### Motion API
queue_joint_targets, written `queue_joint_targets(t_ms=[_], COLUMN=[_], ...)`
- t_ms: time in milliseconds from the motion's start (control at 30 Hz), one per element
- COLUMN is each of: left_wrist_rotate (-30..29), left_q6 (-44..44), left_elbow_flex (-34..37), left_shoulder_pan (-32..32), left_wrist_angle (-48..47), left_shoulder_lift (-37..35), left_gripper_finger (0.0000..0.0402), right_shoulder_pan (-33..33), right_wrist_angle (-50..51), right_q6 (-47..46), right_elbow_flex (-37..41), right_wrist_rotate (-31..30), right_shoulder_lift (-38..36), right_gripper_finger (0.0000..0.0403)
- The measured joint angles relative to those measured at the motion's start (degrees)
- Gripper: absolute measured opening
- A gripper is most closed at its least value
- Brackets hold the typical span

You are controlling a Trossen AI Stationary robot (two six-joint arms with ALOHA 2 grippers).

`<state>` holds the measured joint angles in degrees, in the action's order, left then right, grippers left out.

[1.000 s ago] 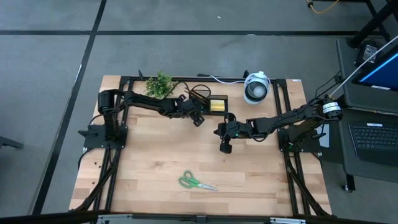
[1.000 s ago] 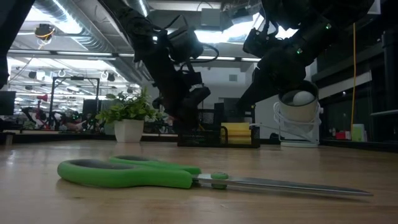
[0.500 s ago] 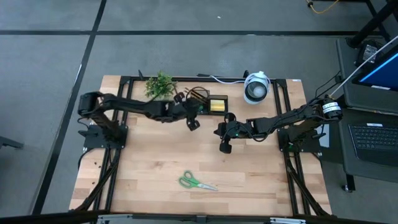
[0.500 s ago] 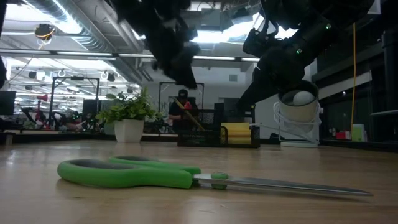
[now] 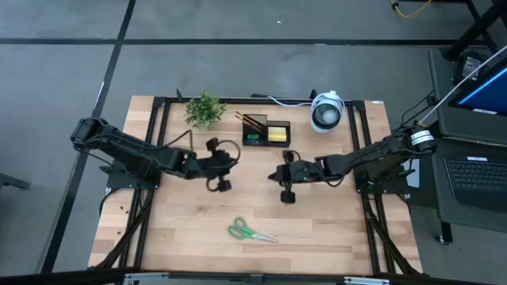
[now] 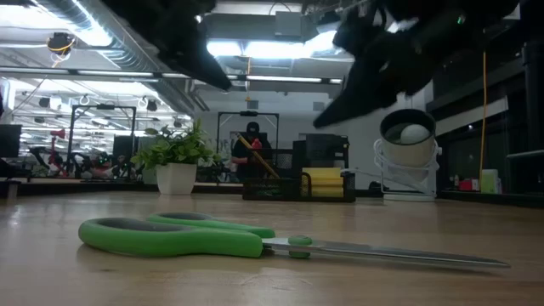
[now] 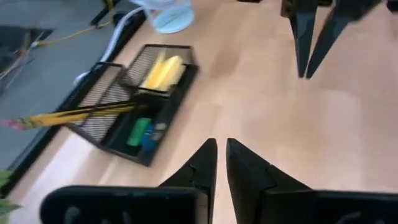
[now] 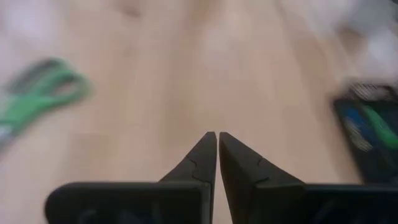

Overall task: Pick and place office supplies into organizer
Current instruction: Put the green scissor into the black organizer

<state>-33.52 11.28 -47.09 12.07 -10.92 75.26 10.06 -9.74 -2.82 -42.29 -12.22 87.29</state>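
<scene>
Two dark arms hang over a wooden table (image 5: 182, 229) with the organizer (image 5: 265, 132) at its back edge as the landmark. From above, the left gripper (image 5: 223, 184) sits in front of and to the left of the organizer, the right gripper (image 5: 287, 195) in front of it and slightly right, both clear of it and empty. The scissors (image 5: 252, 232) lie flat well in front of the organizer, apart from both grippers. The left wrist view looks into the organizer: the sticky pad (image 7: 163, 70) in one bay, small green and blue pieces (image 7: 140, 133) in another, pencils (image 7: 74, 114) slanting out of the tall section. That view shows the left fingers (image 7: 202, 167) nearly together with a thin gap; the right wrist view shows the right fingers (image 8: 201, 155) pressed almost shut on nothing. The low view alone shows the scissors' green handles large in the foreground, with a potted plant (image 6: 176, 157) left of the organizer and a white-and-grey device (image 6: 410, 157) to its right.
</scene>
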Motion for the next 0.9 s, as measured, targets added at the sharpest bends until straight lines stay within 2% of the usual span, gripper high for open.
queue_joint_targets(t_ms=[233, 467, 600, 900], left_wrist_rotate=[-1.8, -2.7, -1.8, 0.1], left_q6=[-0.1, -1.6, -2.9, -10.9], left_elbow_flex=[8.5, 18.4, 23.7, 33.6], left_shoulder_pan=[6.2, 11.3, 12.7, 12.9], left_wrist_angle=[10.4, 18.7, 20.7, 28.7], left_shoulder_lift=[-7.2, -15.9, -21.3, -34.5], left_gripper_finger=[0.0004, 0.0002, 0.0002, 0.0003], right_shoulder_pan=[5.4, 9.1, 10.2, 10.1], right_wrist_angle=[2.8, 9.0, 13.5, 34.8], right_q6=[3.0, 3.1, 3.2, 3.2], right_elbow_flex=[-7.1, -15.0, -21.4, -43.8], right_wrist_rotate=[1.8, -0.5, -0.7, -0.8], right_shoulder_lift=[0.0, 1.4, 6.4, 21.1], right_gripper_finger=[0.0006, 0.0008, 0.0004, 0.001])
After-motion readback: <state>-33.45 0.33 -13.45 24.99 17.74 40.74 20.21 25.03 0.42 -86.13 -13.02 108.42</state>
